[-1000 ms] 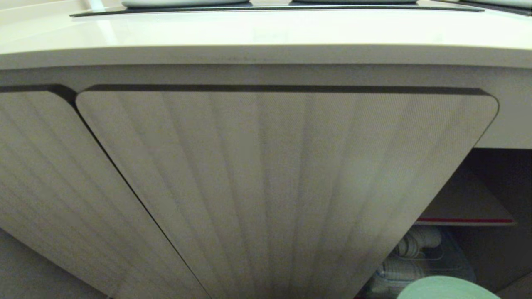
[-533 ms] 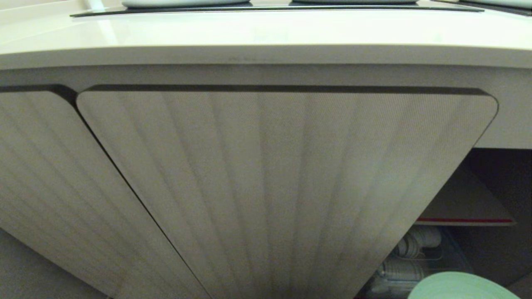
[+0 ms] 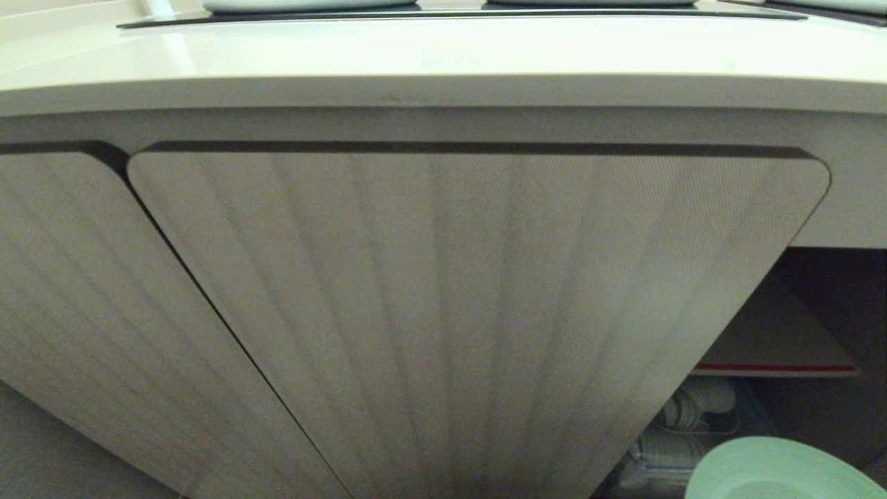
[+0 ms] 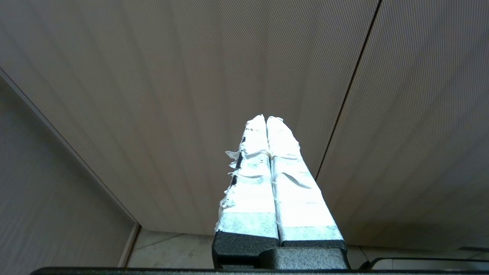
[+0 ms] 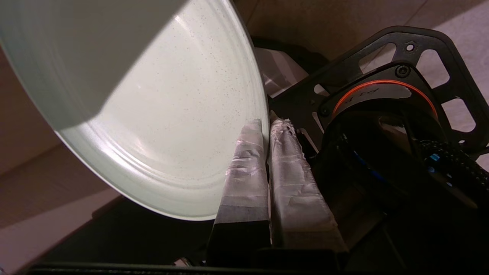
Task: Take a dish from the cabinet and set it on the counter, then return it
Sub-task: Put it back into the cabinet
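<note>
Right hand [image 5: 266, 124] pinches the dish [image 5: 160, 126], mostly cropped.

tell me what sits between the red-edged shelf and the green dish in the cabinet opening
In the head view, white corrugated hoses in a clear bin lie between the red-edged shelf above and the dish below.

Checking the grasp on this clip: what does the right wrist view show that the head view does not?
Only the right wrist view shows the right gripper, its taped fingers shut on the dish's rim, with a black robot joint beside it. Only the head view shows the counter, the closed ribbed cabinet door, the red-edged shelf and white pipes under it. Both show the pale green dish, seen in the head view low in the open compartment.
</note>
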Controlling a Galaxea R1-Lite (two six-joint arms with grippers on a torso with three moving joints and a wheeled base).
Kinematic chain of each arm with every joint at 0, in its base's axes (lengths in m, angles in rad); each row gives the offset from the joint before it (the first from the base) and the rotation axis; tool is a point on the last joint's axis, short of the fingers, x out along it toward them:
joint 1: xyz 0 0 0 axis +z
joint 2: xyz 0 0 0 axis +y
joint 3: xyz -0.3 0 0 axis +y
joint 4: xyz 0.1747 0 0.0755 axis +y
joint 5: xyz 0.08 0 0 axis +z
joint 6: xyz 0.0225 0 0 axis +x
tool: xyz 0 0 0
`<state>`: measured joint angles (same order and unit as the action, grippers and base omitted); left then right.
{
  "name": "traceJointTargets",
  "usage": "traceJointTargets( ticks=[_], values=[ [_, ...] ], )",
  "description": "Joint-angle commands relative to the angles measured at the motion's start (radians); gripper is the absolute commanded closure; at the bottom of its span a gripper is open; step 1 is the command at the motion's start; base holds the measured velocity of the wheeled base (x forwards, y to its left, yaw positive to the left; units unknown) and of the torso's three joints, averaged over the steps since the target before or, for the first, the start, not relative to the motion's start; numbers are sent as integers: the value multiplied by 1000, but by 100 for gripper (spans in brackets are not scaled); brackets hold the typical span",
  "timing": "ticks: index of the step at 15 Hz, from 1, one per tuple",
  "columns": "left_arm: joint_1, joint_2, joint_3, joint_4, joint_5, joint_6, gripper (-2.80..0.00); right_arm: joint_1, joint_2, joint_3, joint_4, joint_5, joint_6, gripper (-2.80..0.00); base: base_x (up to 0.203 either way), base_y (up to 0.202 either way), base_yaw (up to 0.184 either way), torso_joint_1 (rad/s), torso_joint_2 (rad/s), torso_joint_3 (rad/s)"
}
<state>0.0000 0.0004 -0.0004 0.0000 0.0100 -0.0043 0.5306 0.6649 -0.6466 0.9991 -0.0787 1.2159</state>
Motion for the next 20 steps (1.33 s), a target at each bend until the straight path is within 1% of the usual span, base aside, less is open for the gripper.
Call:
traceJointTargets(
  ticks=[1, 3, 7, 12, 14, 17, 18, 20],
  values=[
    [0, 0, 0, 0, 0, 0, 0, 0, 3, 1, 4, -6, 29, 0, 0, 0, 0, 0, 0, 0],
    [0, 0, 0, 0, 1, 0, 0, -1, 6, -2, 3, -13, 67, 0, 0, 0, 0, 0, 0, 0],
    [0, 0, 0, 0, 1, 0, 0, -3, 10, -4, -16, -40, 113, 0, 0, 0, 0, 0, 0, 0],
    [0, 0, 0, 0, 1, 0, 0, -4, 28, -10, -24, -48, 125, 0, 0, 0, 0, 0, 0, 0],
    [0, 0, 0, 0, 1, 0, 0, -4, 41, -10, -50, -60, 163, 0, 0, 0, 0, 0, 0, 0],
    [0, 0, 0, 0, 1, 0, 0, -4, 55, -8, -57, -75, 173, 0, 0, 0, 0, 0, 0, 0],
    [0, 0, 0, 0, 1, 0, 0, -12, 58, -8, -57, -82, 174, 0, 0, 0, 0, 0, 0, 0],
    [0, 0, 0, 0, 1, 0, 0, -68, 82, -9, -62, -84, 174, 0, 0, 0, 0, 0, 0, 0]
  ],
)
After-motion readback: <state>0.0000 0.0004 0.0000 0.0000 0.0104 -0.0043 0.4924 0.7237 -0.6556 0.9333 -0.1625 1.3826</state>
